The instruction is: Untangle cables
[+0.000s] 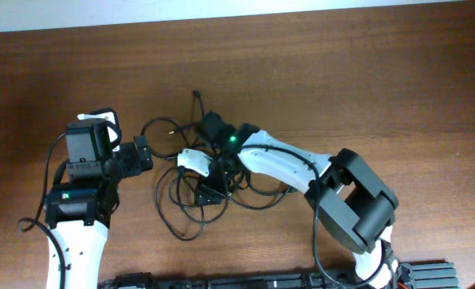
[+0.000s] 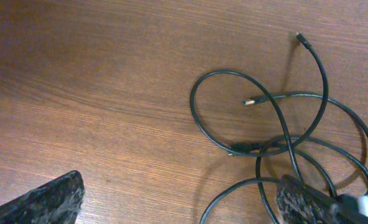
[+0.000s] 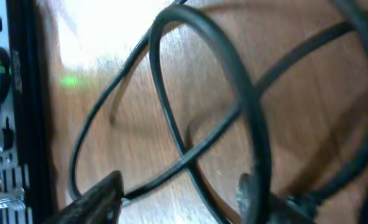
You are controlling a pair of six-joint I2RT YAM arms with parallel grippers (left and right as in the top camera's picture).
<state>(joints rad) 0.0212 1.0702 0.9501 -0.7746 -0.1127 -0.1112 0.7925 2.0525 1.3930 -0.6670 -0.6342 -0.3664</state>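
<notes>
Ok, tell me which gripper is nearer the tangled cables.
Right. The right gripper is down in the middle of the cables, with strands crossing between its fingers. The left gripper sits just off the tangle's edge, open.

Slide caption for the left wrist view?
Loose black cables loop across the wooden table, one gold plug lying inside a loop.

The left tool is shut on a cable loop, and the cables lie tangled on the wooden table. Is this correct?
No: the left tool is open and grips nothing, as the left wrist view shows. The cables do lie tangled on the wooden table.
</notes>
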